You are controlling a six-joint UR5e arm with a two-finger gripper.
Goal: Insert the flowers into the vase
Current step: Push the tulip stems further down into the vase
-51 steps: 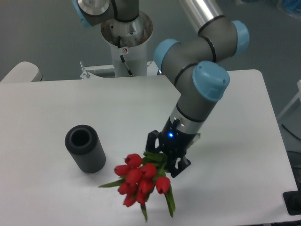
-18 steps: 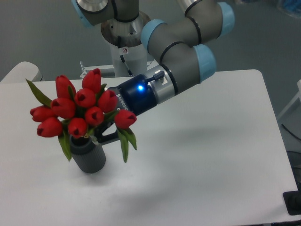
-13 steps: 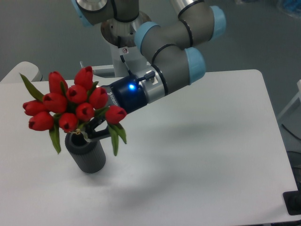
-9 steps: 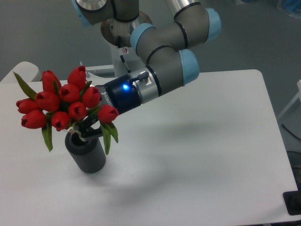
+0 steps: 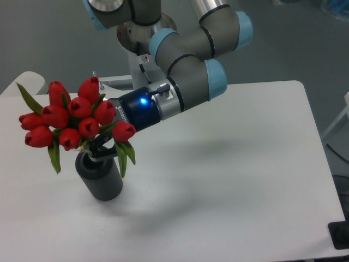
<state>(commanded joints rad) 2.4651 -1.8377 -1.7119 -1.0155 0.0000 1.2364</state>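
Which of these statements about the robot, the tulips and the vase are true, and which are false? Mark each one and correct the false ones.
1. The flowers are lying flat on the table. False: they are held up in the air, directly above the vase.
2. The vase stands upright. True.
3. The tool is close above the mouth of the vase. True.
4. The tulip buds are yellow. False: they are red, with green leaves.
5. The vase is at the right edge of the table. False: it stands in the left part of the table.
6. A blue light shows on the robot's wrist. True.
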